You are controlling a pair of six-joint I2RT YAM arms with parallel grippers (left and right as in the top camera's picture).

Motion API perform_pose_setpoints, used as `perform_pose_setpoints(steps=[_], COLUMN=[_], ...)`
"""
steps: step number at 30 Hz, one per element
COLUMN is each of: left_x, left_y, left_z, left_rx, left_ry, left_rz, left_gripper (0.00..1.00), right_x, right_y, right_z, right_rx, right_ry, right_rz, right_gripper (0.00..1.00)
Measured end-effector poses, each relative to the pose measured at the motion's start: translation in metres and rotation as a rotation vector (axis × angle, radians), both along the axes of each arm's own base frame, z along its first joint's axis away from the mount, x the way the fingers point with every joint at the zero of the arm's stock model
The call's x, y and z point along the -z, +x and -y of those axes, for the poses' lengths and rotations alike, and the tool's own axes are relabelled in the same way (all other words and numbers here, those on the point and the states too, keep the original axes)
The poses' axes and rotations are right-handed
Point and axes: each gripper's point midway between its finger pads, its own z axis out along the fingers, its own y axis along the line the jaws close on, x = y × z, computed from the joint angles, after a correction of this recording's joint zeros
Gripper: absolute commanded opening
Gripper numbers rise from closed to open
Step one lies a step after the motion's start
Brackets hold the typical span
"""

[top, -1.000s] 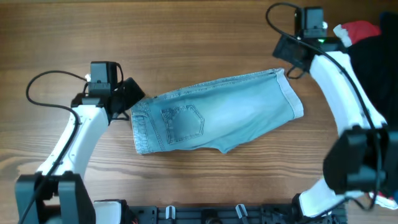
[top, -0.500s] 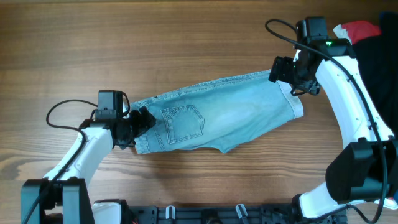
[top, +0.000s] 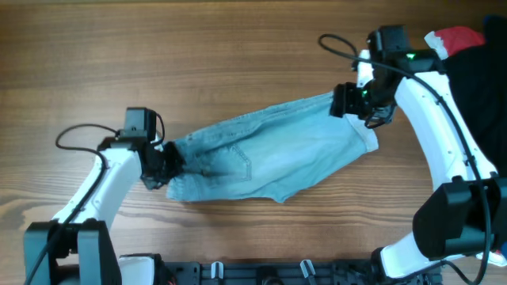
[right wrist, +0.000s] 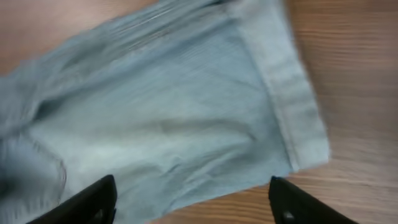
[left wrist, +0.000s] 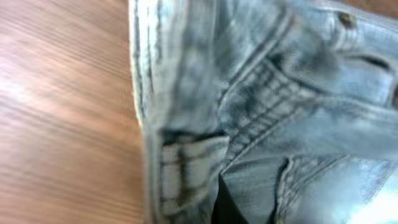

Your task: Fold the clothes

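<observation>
From above, the denim shorts (top: 269, 154) are lying rumpled across the middle of the table (top: 238, 47), slanting from the left gripper (top: 166, 162) up to the right gripper (top: 348, 103). One is sitting at the waistband end, the other over the cuffed leg, the first taking an end so the cloth can be doubled over, I'd say. The black garment (top: 487, 71) and the red and white cloth (top: 455, 37) are lying together at the far right.

The left wrist camera is showing bunched waistband, a belt loop (left wrist: 180, 168) and the button (left wrist: 345, 18); I cannot tell whether those jaws are clamped.

On the right wrist camera, the fingertips (right wrist: 99, 199) are standing wide apart above the leg, gripping nothing, beside the cuffed hem (right wrist: 286, 93).
</observation>
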Motion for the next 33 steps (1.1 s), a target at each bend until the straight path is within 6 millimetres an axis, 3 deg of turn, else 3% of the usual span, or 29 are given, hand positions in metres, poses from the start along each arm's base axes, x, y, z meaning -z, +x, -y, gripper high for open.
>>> perform_pose_setpoints(steps=[1, 2, 4, 8, 13, 16, 23, 27, 31, 33], left_x=[-0.014, -0.033, -0.059, -0.103, -0.145, -0.153, -0.162, -0.165, -0.17, -0.172], left_y=[0.006, 0.019, 0.038, 0.064, 0.088, 0.091, 0.093, 0.095, 0.1, 0.102], left_z=[-0.004, -0.007, -0.01, -0.013, -0.014, -0.014, -0.014, -0.01, 0.0, 0.005], left_rx=[-0.003, -0.004, -0.001, 0.01, 0.004, 0.003, 0.002, 0.007, 0.023, 0.032], left_ry=[0.025, 0.041, 0.059, 0.084, 0.09, 0.09, 0.092, 0.067, 0.006, -0.022], left_rz=[0.0, 0.028, 0.084, 0.179, 0.284, 0.3, 0.312, 0.325, 0.351, 0.362], left_gripper=[0.04, 0.04, 0.04, 0.04, 0.04, 0.04, 0.04, 0.04, 0.04, 0.04], right_x=[-0.001, 0.0, 0.004, 0.028, 0.043, 0.053, 0.104, 0.09, 0.081, 0.082], right_y=[-0.009, -0.019, -0.032, -0.064, -0.076, -0.078, -0.072, -0.071, -0.072, -0.073], right_z=[-0.019, -0.037, -0.067, -0.134, -0.2, -0.239, -0.3, -0.341, -0.354, -0.352], right_rx=[-0.073, -0.136, -0.231, -0.41, -0.467, -0.468, -0.351, -0.377, -0.376, -0.38], right_ry=[0.043, 0.076, 0.112, 0.212, 0.31, 0.364, 0.461, 0.601, 0.653, 0.65], right_rz=[-0.023, -0.043, -0.058, -0.065, -0.005, 0.013, -0.017, 0.051, 0.069, 0.056], right_gripper=[0.29, 0.15, 0.06, 0.04, 0.04, 0.04, 0.04, 0.04, 0.04, 0.04])
